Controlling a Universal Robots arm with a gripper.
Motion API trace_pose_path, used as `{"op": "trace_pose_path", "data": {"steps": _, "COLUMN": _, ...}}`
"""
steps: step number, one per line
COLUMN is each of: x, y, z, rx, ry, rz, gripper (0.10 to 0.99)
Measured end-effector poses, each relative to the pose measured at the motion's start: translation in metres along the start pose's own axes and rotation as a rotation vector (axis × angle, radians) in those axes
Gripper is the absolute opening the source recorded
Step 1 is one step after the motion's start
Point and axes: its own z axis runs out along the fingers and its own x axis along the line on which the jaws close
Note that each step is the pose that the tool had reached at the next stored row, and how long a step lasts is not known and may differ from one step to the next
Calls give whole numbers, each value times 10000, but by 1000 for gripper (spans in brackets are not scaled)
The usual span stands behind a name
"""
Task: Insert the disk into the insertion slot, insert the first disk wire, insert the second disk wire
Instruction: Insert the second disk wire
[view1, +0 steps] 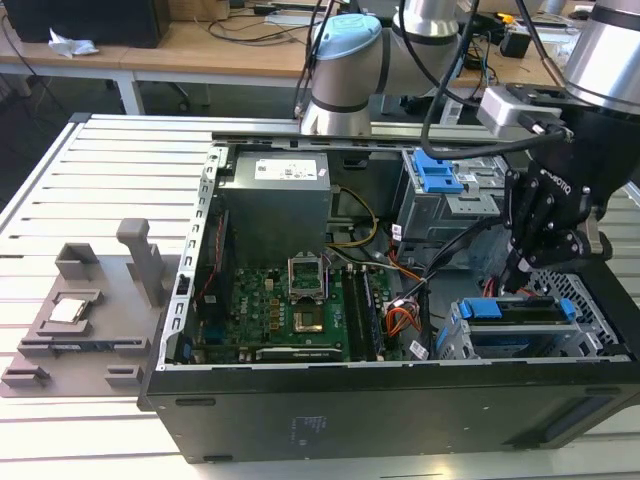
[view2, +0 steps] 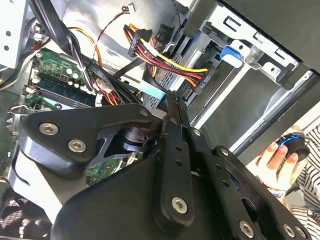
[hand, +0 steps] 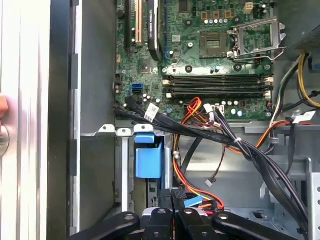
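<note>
In the exterior view the disk (view1: 515, 311), edged by its bright blue carrier, lies inside the insertion slot (view1: 462, 338) of the silver perforated cage at the case's near right corner. My gripper (view1: 513, 284) hangs just above the disk's inner end, its fingers (hand: 172, 200) pressed together. In both wrist views the fingertips (view2: 171, 102) pinch a dark connector with a light-blue strip (view2: 151, 89) on it. A bundle of red, yellow and black wires (view2: 165, 57) ends in a black plug (view2: 201, 84) just beyond the tips. The carrier's blue end (hand: 149, 159) sits beside the fingers.
The motherboard (view1: 285, 305) fills the case's middle, with the grey power supply (view1: 275, 195) behind it. A taller grey cage with a blue tab (view1: 437, 175) stands behind the gripper. Black cables (hand: 235, 142) cross near the fingers. A person's hand (view2: 277, 152) holds a dark object by the case.
</note>
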Motion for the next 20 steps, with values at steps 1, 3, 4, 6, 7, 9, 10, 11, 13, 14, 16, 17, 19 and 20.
{"op": "trace_pose_path", "data": {"steps": 1, "x": 12, "y": 0, "z": 3, "rx": 6, "ry": 3, "rz": -37, "gripper": 129}}
{"op": "trace_pose_path", "data": {"steps": 3, "x": 36, "y": 0, "z": 10, "rx": 22, "ry": 19, "rz": -154, "gripper": 129}}
{"op": "trace_pose_path", "data": {"steps": 4, "x": 37, "y": 0, "z": 10, "rx": 24, "ry": 23, "rz": -161, "gripper": 129}}
{"op": "trace_pose_path", "data": {"steps": 6, "x": 39, "y": 0, "z": 10, "rx": 24, "ry": 24, "rz": -161, "gripper": 129}}
{"op": "trace_pose_path", "data": {"steps": 7, "x": 39, "y": 0, "z": 10, "rx": 24, "ry": 24, "rz": -161, "gripper": 129}}
{"op": "trace_pose_path", "data": {"steps": 9, "x": 40, "y": 0, "z": 11, "rx": 24, "ry": 23, "rz": -161, "gripper": 129}}
{"op": "trace_pose_path", "data": {"steps": 10, "x": 44, "y": 0, "z": 11, "rx": 24, "ry": 29, "rz": -161, "gripper": 129}}
{"op": "trace_pose_path", "data": {"steps": 11, "x": 56, "y": 0, "z": 12, "rx": 24, "ry": 45, "rz": -160, "gripper": 129}}
{"op": "trace_pose_path", "data": {"steps": 13, "x": 107, "y": 1, "z": 20, "rx": 23, "ry": 103, "rz": -158, "gripper": 129}}
{"op": "trace_pose_path", "data": {"steps": 14, "x": 122, "y": 1, "z": 23, "rx": 23, "ry": 119, "rz": -157, "gripper": 129}}
{"op": "trace_pose_path", "data": {"steps": 16, "x": 153, "y": 0, "z": 41, "rx": 23, "ry": 162, "rz": -154, "gripper": 129}}
{"op": "trace_pose_path", "data": {"steps": 17, "x": 154, "y": 0, "z": 46, "rx": 24, "ry": 185, "rz": -159, "gripper": 129}}
{"op": "trace_pose_path", "data": {"steps": 19, "x": 155, "y": 0, "z": 46, "rx": 24, "ry": 187, "rz": -164, "gripper": 129}}
{"op": "trace_pose_path", "data": {"steps": 20, "x": 154, "y": 0, "z": 46, "rx": 25, "ry": 186, "rz": -166, "gripper": 129}}
